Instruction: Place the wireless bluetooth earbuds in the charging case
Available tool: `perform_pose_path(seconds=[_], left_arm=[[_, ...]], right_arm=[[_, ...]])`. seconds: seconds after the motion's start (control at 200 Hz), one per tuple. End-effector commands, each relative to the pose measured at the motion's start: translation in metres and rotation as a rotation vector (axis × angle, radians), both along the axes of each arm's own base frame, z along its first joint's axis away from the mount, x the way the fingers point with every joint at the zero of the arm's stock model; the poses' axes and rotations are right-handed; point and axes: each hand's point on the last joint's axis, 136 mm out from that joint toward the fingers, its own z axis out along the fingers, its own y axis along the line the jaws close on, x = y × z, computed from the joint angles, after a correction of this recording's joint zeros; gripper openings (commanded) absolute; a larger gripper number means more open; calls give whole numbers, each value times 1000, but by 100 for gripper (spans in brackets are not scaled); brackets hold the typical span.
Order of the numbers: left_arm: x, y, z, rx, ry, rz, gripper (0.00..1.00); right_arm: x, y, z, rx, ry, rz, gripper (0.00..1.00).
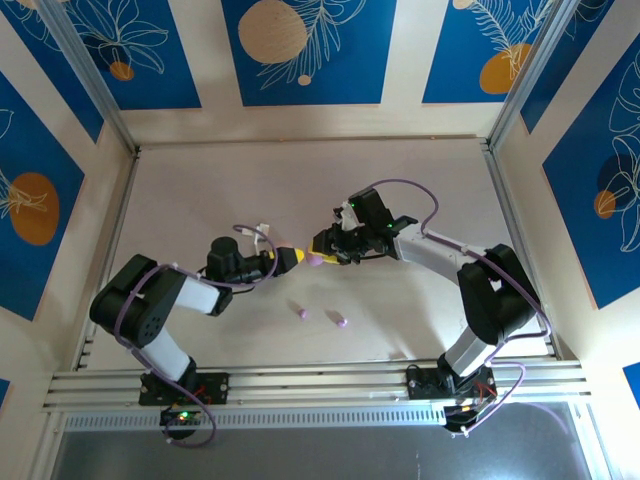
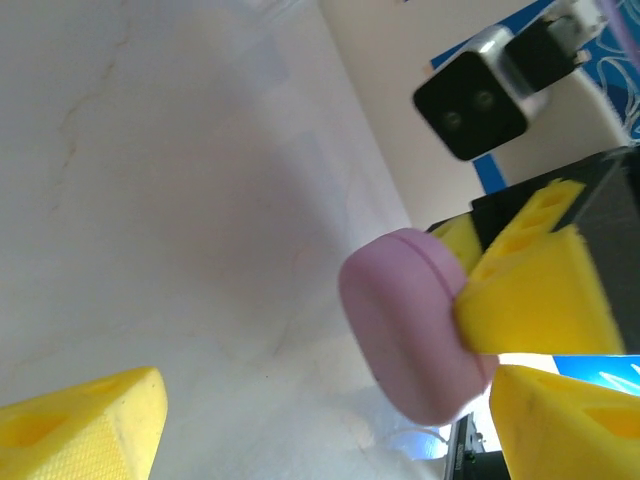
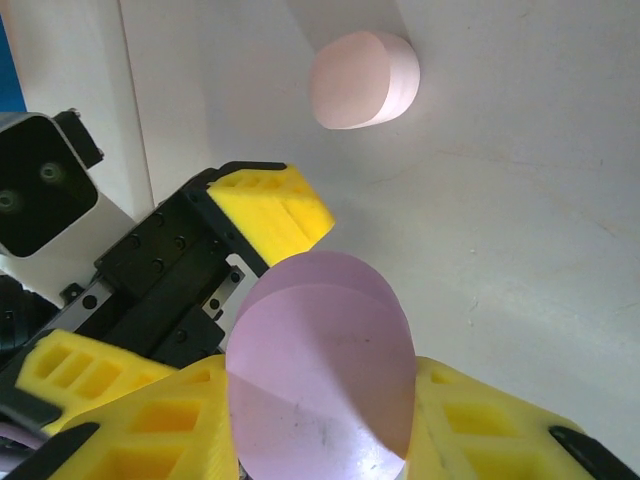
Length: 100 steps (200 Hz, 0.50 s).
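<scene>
**Item 1. Purple charging case** (image 3: 320, 370): oval, lid shut, with a seam visible round its edge. It sits near the table's centre in the top view and appears to be held clear of the table (image 1: 200, 200).

**Item 2. Right gripper** (image 3: 320, 420): closed on the purple charging case, one yellow pad pressing each side. It reaches in from 2 o'clock of the case.

**Item 3. Left gripper** (image 2: 325, 400): jaws spread wide and holding nothing. It stands at 9 o'clock of the case, tips facing it. One yellow finger lies just beside the case's far edge in the right wrist view; whether it touches cannot be told.

**Item 4. Wireless bluetooth earbuds**: two tiny pale nubs lie loose on the table, one (image 1: 299, 313) at 6 o'clock of the case and the other (image 1: 340, 321) at 5 o'clock. They lie near each other and apart from both grippers.

**Item 5. Pink case** (image 3: 362, 78): closed and resting on the table beyond the held one.

**Step in hand (judged):** preparing the case. No earbud has been picked up and the lid is not yet open, so the task is at an early stage.

**Next move (judged):** the left jaws should close on the lid half above the seam and lever it up while the right holds the base steady. A skewed or weak grip could twist the smooth shell out of the pads.
</scene>
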Motion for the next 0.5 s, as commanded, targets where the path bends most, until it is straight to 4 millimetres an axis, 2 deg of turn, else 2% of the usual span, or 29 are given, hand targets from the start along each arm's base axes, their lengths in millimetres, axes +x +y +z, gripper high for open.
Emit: perform_pose_path(seconds=[0.0, 0.495], left_arm=[[-1, -3, 13, -56, -44, -29, 84], [-1, -7, 8, -77, -18, -48, 85]], right_arm=[[-1, 2, 0, 24, 18, 7, 32], [5, 9, 7, 91, 30, 1, 32]])
